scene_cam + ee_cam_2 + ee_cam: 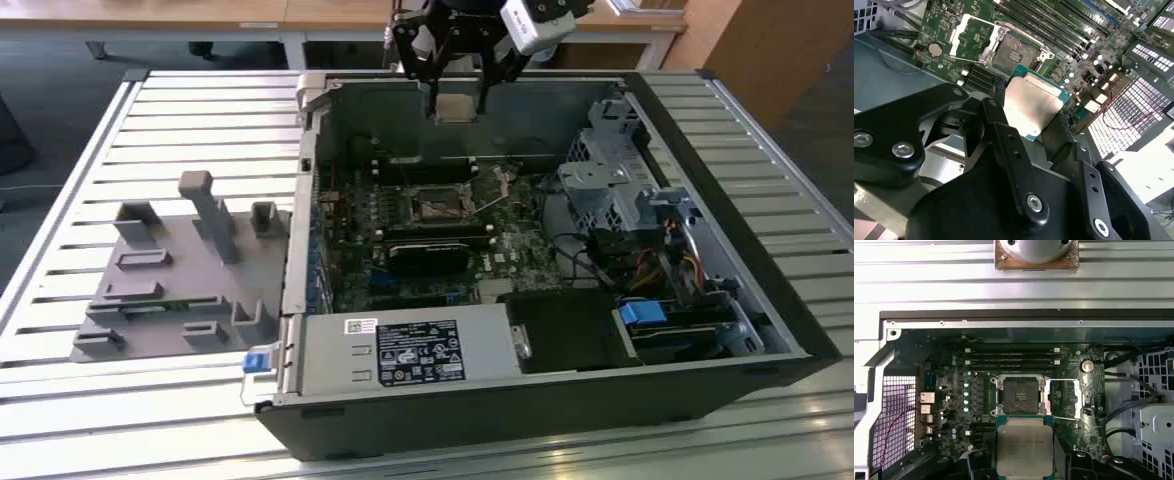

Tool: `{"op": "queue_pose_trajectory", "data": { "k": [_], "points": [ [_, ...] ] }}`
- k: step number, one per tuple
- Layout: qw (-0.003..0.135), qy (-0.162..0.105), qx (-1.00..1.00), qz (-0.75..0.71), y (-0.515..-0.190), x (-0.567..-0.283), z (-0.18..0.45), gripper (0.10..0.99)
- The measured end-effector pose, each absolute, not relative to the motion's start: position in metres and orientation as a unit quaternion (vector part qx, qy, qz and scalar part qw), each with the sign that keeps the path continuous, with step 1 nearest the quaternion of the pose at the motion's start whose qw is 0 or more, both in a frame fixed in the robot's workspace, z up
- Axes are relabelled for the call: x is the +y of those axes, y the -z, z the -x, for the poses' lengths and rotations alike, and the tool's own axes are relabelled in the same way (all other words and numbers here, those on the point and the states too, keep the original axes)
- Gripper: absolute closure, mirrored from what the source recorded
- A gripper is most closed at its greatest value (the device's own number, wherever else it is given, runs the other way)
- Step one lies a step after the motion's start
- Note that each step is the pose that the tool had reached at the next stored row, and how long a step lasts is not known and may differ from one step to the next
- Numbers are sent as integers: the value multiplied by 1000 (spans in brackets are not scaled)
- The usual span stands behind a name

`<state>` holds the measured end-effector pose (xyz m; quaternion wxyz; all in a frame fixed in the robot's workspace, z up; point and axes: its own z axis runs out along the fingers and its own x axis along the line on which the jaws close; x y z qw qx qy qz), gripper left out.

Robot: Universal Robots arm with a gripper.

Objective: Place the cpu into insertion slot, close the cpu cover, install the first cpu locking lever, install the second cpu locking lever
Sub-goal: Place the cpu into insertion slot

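I have the cpu (1024,446) clamped in the gripper (1024,464), with one of the black fingers (977,461) on each of two opposite edges. It hangs raised over the board, apart from the insertion slot (1019,394) and not touching it. In the first wrist view its near edge is cut off, and the fingers cover the two gripped edges, so I cannot judge how deep the hold is. In the exterior view the chip is a small pale patch near the case wall (374,120), on the slot's side away from the black heatsink block (427,255). I count one slot and one cpu cover (1066,397), which is folded open and lies just beside the slot. One thin lever (1064,418) lies along the cover's edge; a second lever I cannot make out with certainty. The contacts inside the slot are too fine to tell. Long black memory slots (1011,357) run near the slot, but their number is not clear to me. One round coin battery (1086,365) is near the cover's corner. Directly above the slot the room is open.
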<state>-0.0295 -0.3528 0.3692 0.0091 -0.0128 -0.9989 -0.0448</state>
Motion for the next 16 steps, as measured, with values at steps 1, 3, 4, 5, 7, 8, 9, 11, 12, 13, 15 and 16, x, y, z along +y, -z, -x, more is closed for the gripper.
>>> {"op": "queue_pose_trajectory", "data": {
  "k": [1, 3, 4, 5, 7, 8, 9, 11, 12, 13, 15, 16],
  "points": [
    [9, 45, -999, 13, -369, -353, 30, 545],
    [9, 45, -999, 13, -369, -353, 30, 545],
    [9, 45, -999, 13, -369, -353, 30, 545],
    [9, 45, -999, 13, -369, -353, 30, 545],
    [9, 45, -999, 13, -369, -353, 30, 545],
    [9, 45, -999, 13, -369, -353, 30, 545],
    [9, 45, -999, 13, -369, -353, 30, 545],
    [9, 45, -999, 13, -369, -353, 30, 545],
    [9, 45, -999, 13, -369, -353, 30, 545],
    [9, 45, -999, 14, -369, -353, 30, 545],
    [9, 45, -999, 16, -369, -353, 29, 545],
    [9, 45, -999, 18, -369, -353, 29, 545]
  ]
}}
